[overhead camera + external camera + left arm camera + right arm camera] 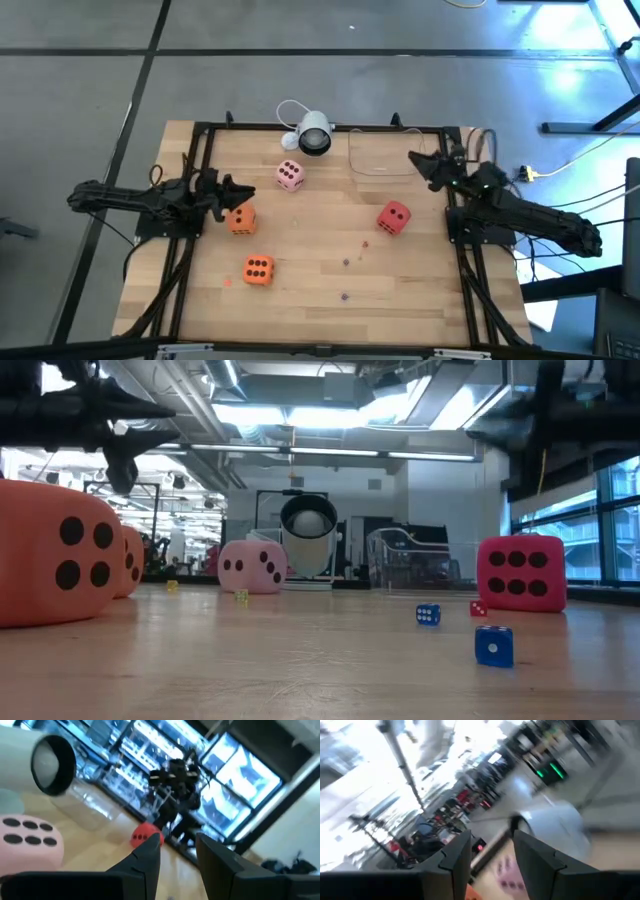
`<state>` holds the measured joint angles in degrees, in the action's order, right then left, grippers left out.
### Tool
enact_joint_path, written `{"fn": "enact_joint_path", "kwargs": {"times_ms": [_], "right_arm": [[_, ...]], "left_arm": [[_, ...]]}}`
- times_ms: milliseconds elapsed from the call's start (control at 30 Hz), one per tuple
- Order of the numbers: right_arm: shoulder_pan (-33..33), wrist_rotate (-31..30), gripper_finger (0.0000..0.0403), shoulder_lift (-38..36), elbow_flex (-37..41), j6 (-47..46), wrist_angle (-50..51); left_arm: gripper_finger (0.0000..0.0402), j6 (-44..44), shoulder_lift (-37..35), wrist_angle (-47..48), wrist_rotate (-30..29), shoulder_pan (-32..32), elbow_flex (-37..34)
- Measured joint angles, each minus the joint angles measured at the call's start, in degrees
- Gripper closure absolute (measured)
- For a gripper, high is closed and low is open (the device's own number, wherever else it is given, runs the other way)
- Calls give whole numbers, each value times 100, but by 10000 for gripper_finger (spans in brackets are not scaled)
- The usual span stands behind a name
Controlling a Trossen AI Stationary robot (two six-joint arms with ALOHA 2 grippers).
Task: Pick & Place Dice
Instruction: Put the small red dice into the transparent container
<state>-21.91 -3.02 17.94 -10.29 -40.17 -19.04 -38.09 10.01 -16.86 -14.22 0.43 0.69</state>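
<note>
Four soft dice rest flat on the wooden table [420,290]: a pink die [290,175] at the far middle, a red die [393,217] to the right, an orange die [241,220] at the left and another orange die [258,270] nearer the front. My left gripper [236,192] hovers open, raised, just beyond the left orange die and pointing toward the table's right. In its wrist view the left gripper [179,837] has nothing between its fingers. My right gripper [418,163] is raised at the far right, open and empty, as the right gripper [491,835] also shows in its wrist view.
A white round lamp [313,133] stands at the far edge, with a clear plastic container [385,155] to its right. Tiny blue dice [494,645] and a tiny red one [478,608] lie on the table between the big dice. A black frame [320,127] rims the table.
</note>
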Motion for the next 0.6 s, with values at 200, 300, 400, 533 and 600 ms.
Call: {"fn": "enact_joint_path", "kwargs": {"times_ms": [200, 300, 400, 533, 600], "right_arm": [[42, 794, 252, 606, -1681, 1639, 1625], [163, 843, 252, 1197, -2490, 2364, 2668], [321, 857, 252, 1895, -3008, 2874, 3133], [506, 1123, 252, 2711, -3386, 3046, 3231], [572, 1150, 252, 3084, -3449, 3057, 3267]], "left_arm": [[284, -233, 49, 682, 74, 39, 455], [284, -58, 195, 1397, 129, 138, 919], [284, 275, 449, 2038, 88, 275, 1456], [284, 608, 699, 2902, 197, 374, 2153], [283, 677, 795, 3372, 192, 385, 2428]]}}
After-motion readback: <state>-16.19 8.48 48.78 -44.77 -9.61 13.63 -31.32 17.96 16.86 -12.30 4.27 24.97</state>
